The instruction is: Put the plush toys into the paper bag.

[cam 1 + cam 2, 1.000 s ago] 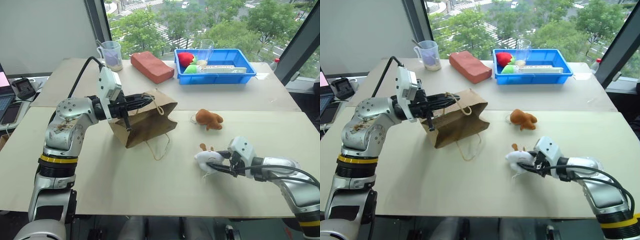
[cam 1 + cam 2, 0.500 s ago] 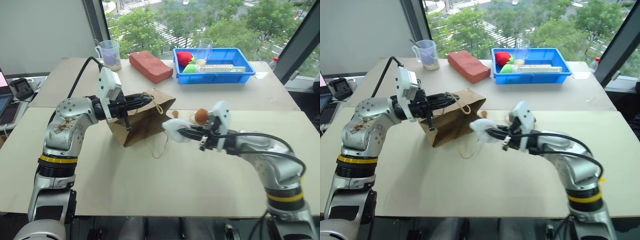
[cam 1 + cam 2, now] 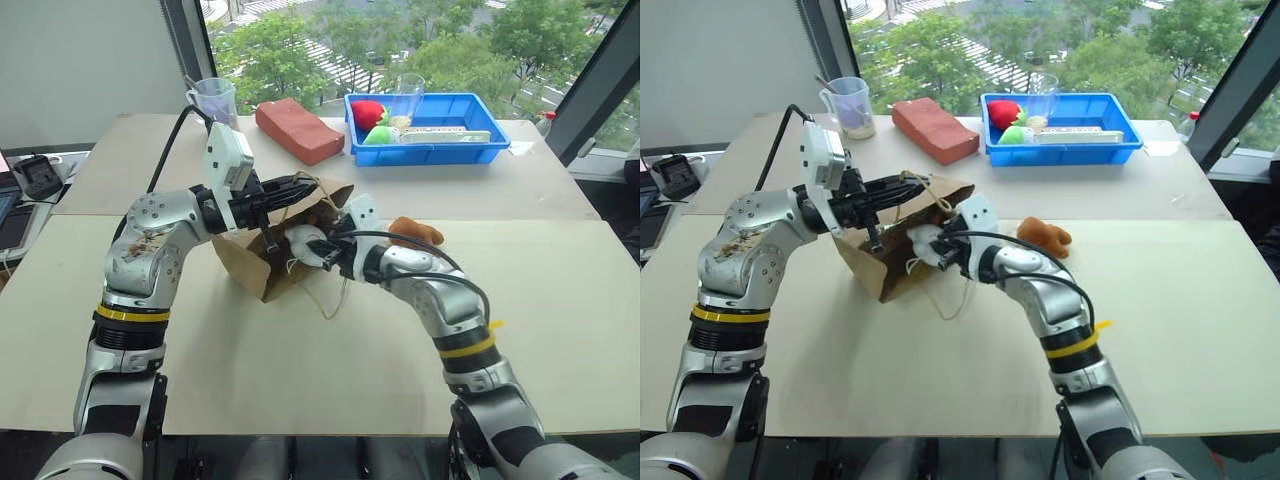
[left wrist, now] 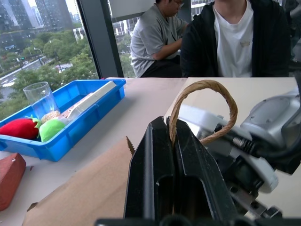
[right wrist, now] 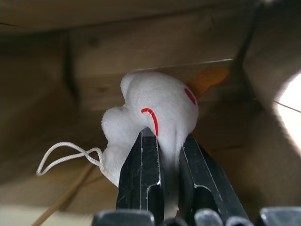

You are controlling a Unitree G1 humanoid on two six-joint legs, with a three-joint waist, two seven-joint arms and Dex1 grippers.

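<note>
The left tool was clamped shut on a twisted string handle of the flat brown kraft paper bag, holding its mouth raised above the pale bench. The right tool, closed tight on the round white plush toy, reached into that mouth. The orange-brown lumpy plush toy lay on the bench just beyond the right arm.

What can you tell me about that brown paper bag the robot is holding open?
The brown kraft paper bag lies on its side on the pale table, its mouth open toward the right gripper. The left gripper is shut on its string loop handle. The white plush toy sits just inside.
</note>
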